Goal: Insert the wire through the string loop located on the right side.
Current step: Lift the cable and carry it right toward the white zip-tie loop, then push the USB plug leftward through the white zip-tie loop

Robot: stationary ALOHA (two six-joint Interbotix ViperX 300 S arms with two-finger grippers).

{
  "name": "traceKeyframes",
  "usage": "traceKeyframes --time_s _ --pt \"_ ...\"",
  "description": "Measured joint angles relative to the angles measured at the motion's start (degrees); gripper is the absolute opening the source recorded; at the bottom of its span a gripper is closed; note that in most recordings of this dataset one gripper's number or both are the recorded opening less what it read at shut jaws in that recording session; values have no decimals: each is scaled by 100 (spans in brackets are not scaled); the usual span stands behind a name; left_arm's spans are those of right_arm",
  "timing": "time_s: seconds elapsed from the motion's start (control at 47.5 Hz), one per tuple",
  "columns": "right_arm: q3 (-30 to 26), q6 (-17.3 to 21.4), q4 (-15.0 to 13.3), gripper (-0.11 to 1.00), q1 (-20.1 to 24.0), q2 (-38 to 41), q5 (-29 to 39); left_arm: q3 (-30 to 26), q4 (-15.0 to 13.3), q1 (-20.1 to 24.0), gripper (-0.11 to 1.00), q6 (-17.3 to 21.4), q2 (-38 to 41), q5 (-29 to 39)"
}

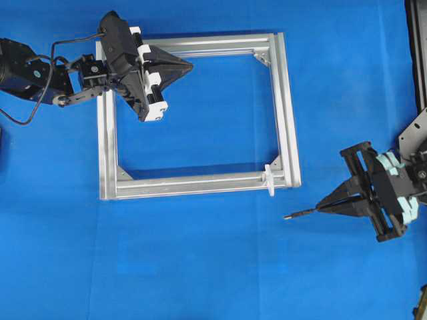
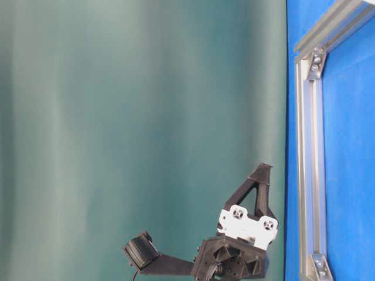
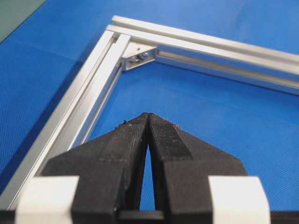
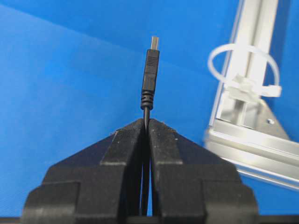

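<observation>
My right gripper (image 1: 321,207) is shut on the wire (image 1: 301,213), whose dark plug tip sticks out to the left over the blue mat. From the right wrist, the wire (image 4: 150,77) rises straight from the gripper (image 4: 146,122), plug end forward. The string loop (image 4: 243,70), a white tie, stands on the silver frame (image 4: 252,140) to the right of the plug. Seen from overhead, the string loop (image 1: 269,179) sits at the near right corner of the frame (image 1: 285,107), up and left of the plug. My left gripper (image 1: 189,65) is shut and empty over the frame's far left corner.
The blue mat (image 1: 200,267) covers the table. A corner bracket (image 3: 139,54) lies ahead of the left gripper (image 3: 148,115). In the table-level view the left gripper (image 2: 265,167) hangs above the frame rail (image 2: 310,175). A dark object (image 1: 417,47) is at the far left edge.
</observation>
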Motion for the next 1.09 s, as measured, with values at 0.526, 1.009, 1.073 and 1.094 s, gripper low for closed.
traceKeyframes --time_s 0.526,1.009,1.073,1.094 --pt "220 -26 -9 -3 -1055 9 -220 0 9 0 0 0 0 0" --pt "220 -26 -9 -3 -1072 0 -229 0 9 -9 0 0 0 0" --pt "220 -26 -9 -3 -1081 9 -229 0 9 0 0 0 0 0" --pt "220 -26 -18 -3 -1081 9 -229 0 9 0 0 0 0 0"
